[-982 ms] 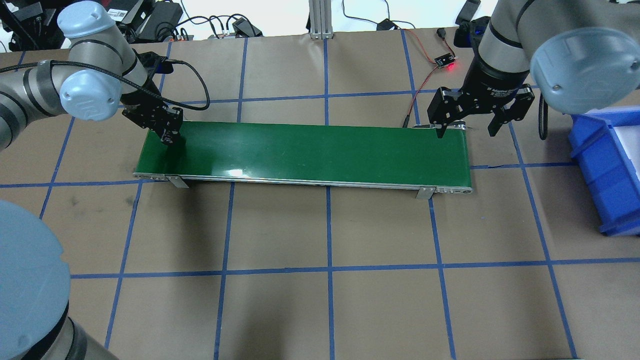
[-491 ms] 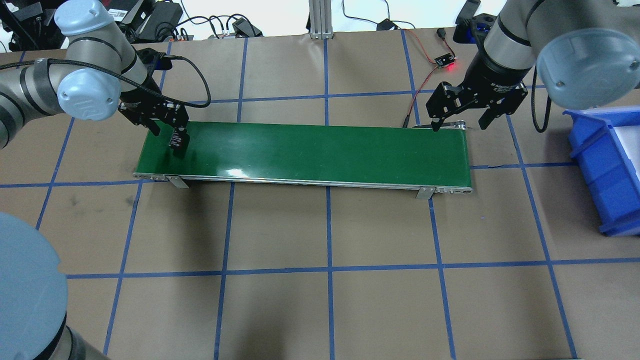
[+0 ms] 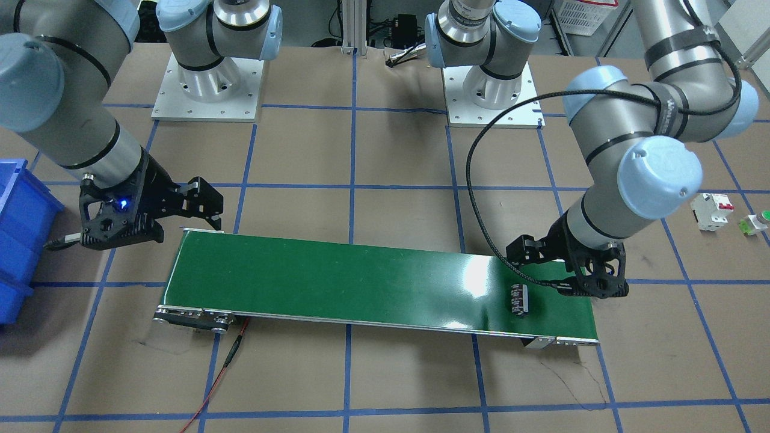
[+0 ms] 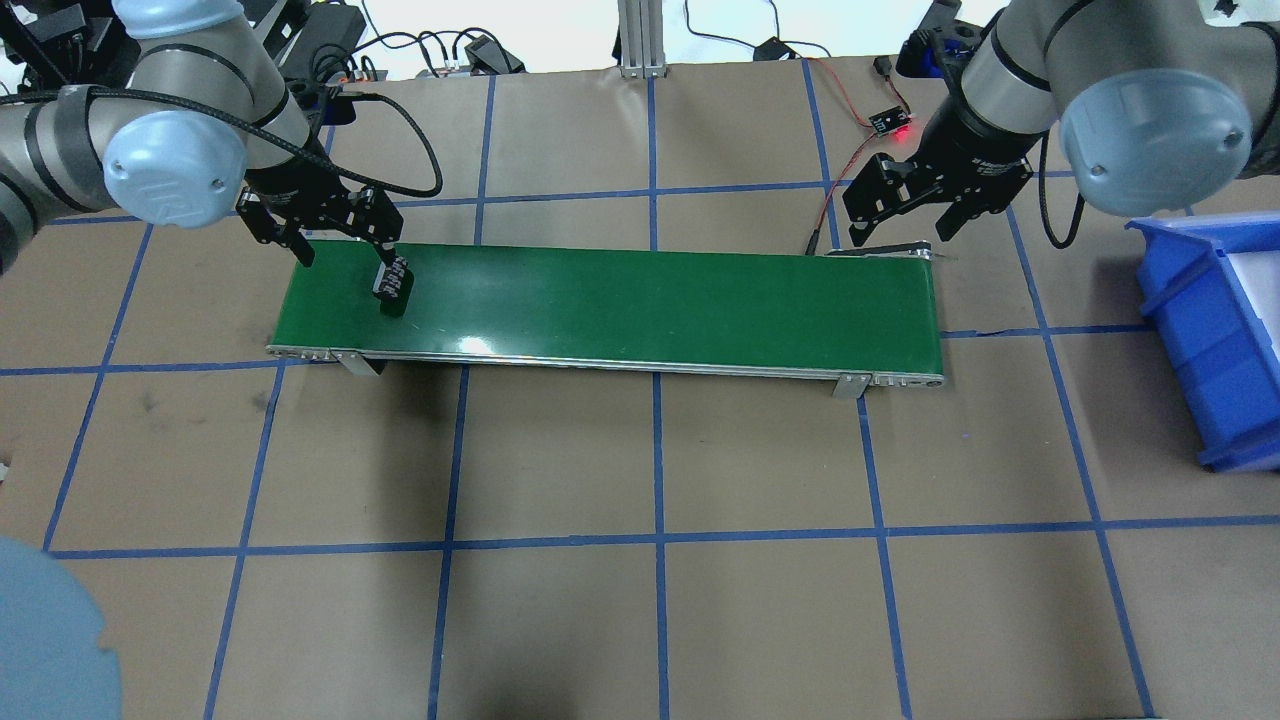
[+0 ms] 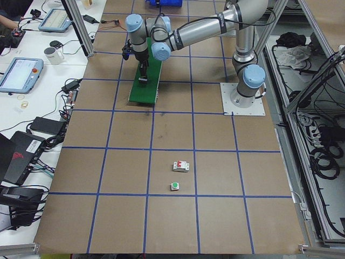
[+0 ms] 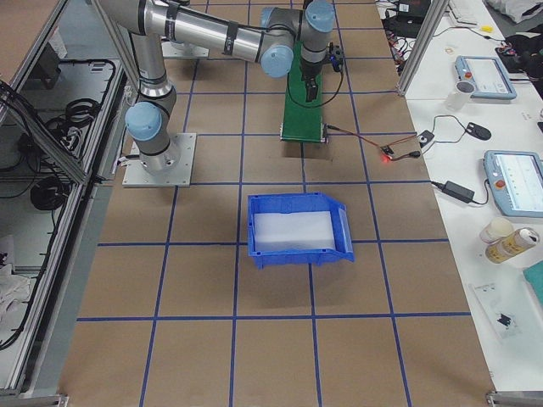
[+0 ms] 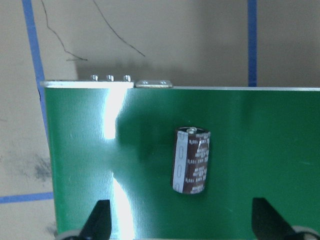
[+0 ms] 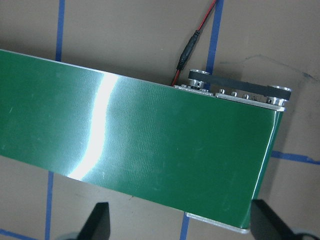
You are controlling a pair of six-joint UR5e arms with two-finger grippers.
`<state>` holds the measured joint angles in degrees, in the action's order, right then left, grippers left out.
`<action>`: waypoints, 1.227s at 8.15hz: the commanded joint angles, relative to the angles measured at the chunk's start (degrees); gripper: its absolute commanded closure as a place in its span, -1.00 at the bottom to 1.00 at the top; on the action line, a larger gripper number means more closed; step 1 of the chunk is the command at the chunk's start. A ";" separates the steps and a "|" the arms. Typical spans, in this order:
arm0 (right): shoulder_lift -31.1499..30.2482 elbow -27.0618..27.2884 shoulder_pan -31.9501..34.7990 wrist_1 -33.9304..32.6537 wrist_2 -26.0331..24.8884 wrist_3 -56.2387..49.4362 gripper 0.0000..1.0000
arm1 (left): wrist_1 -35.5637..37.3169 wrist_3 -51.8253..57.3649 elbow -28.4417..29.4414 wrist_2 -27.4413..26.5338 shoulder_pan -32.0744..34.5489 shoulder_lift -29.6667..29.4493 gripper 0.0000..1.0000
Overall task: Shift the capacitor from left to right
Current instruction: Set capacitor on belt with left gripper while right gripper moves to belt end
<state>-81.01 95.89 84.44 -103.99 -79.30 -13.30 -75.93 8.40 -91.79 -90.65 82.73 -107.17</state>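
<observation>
Left gripper (image 4: 343, 252) hangs over the left end of one green conveyor belt (image 4: 650, 300), jaws spread wide and holding nothing; right gripper (image 4: 900, 228), likewise wide apart and empty, hovers over the belt's opposite end; one blue bin (image 4: 1200, 340) sits on the table beyond the right gripper, well apart from the left one; one white circuit breaker (image 3: 710, 210) and, near it, one green-capped push button (image 3: 759, 221) stand off the belt on the left gripper's outer side; one capacitor (image 7: 191, 161) lies on its side on the belt below the left gripper, within the span of its fingertips (image 7: 100, 222) in the wrist view, touching neither.
</observation>
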 commanded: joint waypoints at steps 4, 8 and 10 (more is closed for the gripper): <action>5.41 0.09 -1.38 -4.44 5.12 1.96 -0.98 | -12.31 -16.66 0.20 -1.62 9.28 15.58 -1.00; 10.07 1.22 -2.87 -5.42 8.90 4.42 -0.99 | -12.05 -16.57 0.03 -2.16 9.64 17.00 -1.00; 10.34 3.59 -3.05 -7.35 7.68 4.07 -0.99 | -12.05 -14.57 0.20 -2.34 9.38 17.60 -1.00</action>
<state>-71.34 97.40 81.65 -109.67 -71.05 -9.18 -87.91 -7.90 -91.76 -92.95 92.20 -90.28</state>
